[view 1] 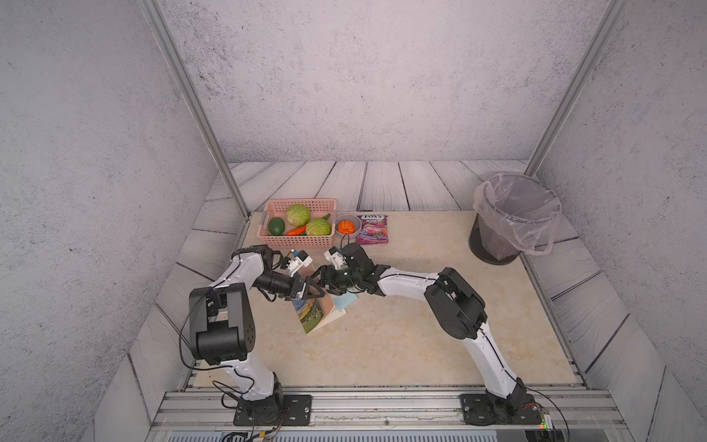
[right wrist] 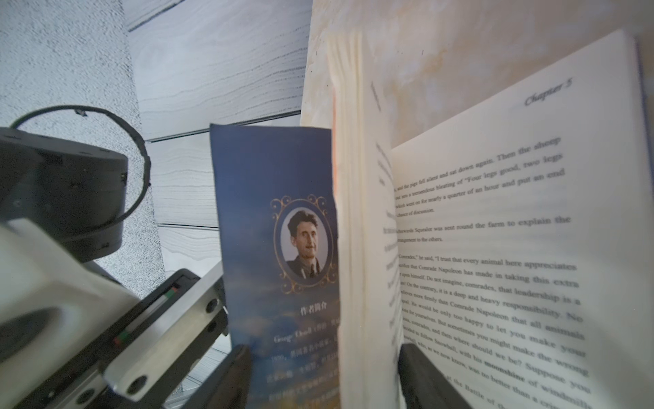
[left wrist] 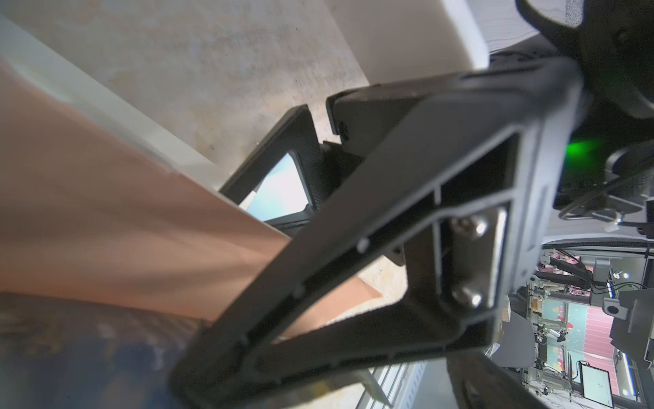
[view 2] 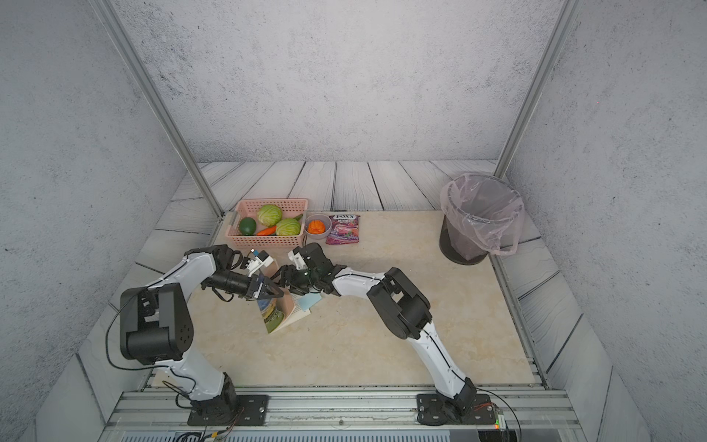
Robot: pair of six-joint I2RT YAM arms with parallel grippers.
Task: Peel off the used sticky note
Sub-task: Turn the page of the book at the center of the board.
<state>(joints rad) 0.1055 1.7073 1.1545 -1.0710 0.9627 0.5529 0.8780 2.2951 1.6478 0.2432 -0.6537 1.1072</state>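
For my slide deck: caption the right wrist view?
Right claw straddling a lifted block of pages of the open book, Chapter 5 showing.

**Soft, even light; wrist views blurred up close**

Both top views are evenly lit, with faint shadows under the arms and walls bowed at the edges. In the left wrist view the left gripper (left wrist: 354,226) is out of focus. In the right wrist view the book (right wrist: 495,248) blurs toward its margins.

Both arms reach inward from their bases and meet over the left part of the table, elbows raised, forearms nearly level. The left gripper (view 1: 317,291) points toward the right arm, jaws spread wide. The right gripper (view 1: 320,276) faces it, jaws partly apart, one finger (right wrist: 226,379) on each side of a book's pages.
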